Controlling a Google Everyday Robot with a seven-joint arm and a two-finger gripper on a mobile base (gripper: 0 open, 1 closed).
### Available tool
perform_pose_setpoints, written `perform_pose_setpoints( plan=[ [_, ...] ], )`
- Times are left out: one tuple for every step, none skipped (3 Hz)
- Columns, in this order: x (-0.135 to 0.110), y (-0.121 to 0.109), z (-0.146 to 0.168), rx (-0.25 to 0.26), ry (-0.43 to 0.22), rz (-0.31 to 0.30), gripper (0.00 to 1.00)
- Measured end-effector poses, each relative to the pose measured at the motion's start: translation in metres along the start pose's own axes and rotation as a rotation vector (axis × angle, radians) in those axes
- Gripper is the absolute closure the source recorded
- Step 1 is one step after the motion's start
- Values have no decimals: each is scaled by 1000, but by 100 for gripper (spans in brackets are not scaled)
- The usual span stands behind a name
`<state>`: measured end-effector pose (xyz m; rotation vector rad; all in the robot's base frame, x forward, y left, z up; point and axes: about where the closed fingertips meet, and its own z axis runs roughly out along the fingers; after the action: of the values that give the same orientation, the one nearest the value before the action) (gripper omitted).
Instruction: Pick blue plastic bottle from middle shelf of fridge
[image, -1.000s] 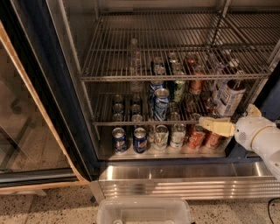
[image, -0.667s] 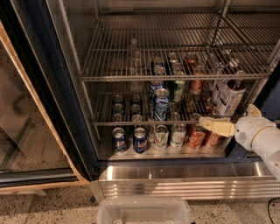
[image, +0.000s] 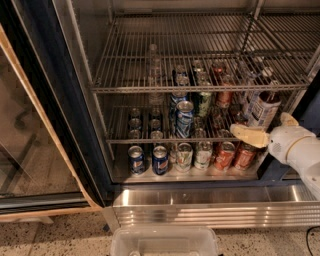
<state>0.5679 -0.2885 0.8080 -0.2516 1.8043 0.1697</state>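
The blue plastic bottle (image: 262, 108), with dark brown drink and a blue-and-white label, stands at the right end of the middle shelf (image: 150, 141), a wire rack in the fridge (image: 85, 125). My gripper (image: 268, 127) reaches in from the right, level with the bottle's base. Its cream fingers are spread, one (image: 246, 135) pointing left in front of the bottle's foot, the other (image: 288, 119) to the bottle's right. I cannot tell if they touch the bottle. The gripper holds nothing.
A tall blue can (image: 184, 119) stands mid-shelf among several cans. Blue cans (image: 160, 159) and red cans (image: 225, 155) line the floor panel below. The upper rack (image: 190, 89) is empty. The glass door (image: 30, 130) is at left, and a clear bin (image: 165, 242) lies below.
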Motion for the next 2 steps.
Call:
perform_pose_setpoints(
  plan=[
    [-11,-14,12,38,-23,7,6],
    [-19,-33,24,79,-47,17,7]
  ],
)
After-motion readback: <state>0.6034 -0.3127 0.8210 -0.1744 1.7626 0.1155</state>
